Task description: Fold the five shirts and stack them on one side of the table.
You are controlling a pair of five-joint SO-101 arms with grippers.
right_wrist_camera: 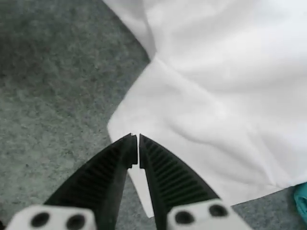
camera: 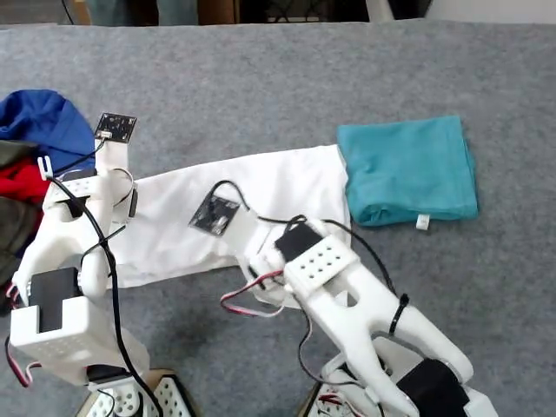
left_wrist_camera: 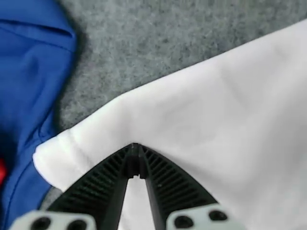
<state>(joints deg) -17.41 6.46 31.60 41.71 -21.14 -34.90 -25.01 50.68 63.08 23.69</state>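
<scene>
A white shirt [camera: 261,195] lies spread as a long band across the middle of the grey table. In the left wrist view my left gripper [left_wrist_camera: 135,165] is shut, its tips pinched on the white shirt [left_wrist_camera: 216,124] close to a rounded corner. In the right wrist view my right gripper [right_wrist_camera: 138,148] is shut on the white shirt [right_wrist_camera: 216,96] just inside a corner at its edge. A folded teal shirt [camera: 408,169] rests at the right, touching the white shirt's end. A pile with a blue shirt [camera: 39,122], a red shirt [camera: 22,182] and dark ones sits at the left edge.
The left arm [camera: 82,217] stands over the white shirt's left end, the right arm [camera: 321,261] over its near edge at the middle. Cables trail from both arms. Bare grey felt [camera: 261,78] stretches along the far side and at the near right.
</scene>
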